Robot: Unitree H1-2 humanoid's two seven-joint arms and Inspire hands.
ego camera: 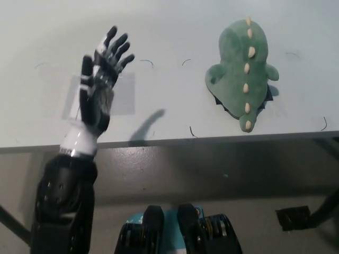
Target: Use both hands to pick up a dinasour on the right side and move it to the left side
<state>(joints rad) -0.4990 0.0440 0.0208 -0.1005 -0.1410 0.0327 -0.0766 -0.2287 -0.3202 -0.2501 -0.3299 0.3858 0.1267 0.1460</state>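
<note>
a pale grey surface (pixel 175 32) fills the upper half of the head view, its front edge running across just below the middle. below that edge lies a darker grey floor (pixel 212 174), glossy enough to show faint reflections, with a dark table leg (pixel 324 211) slanting in at the lower right beside a small black block (pixel 293 218).

on the left part of the surface is a flat grey rectangle (pixel 124 100), slightly darker than the top around it. thin dark curved marks sit here and there on the surface, some between the rectangle and the toy and one near the right edge.

the dinosaur (pixel 242 74) is on the right side of the surface, lying with its back up: a green plush with a row of cream spikes running down its spine to a tail that points toward the front edge. it rests on a small dark patch and nothing touches it.

the left hand (pixel 98 87) is raised over the grey rectangle, well apart from the dinosaur, palm toward the camera. its fingers (pixel 117 46) are spread wide and point up and away, holding nothing. its shadow falls on the surface just to its right.

the right hand does not show.
</note>
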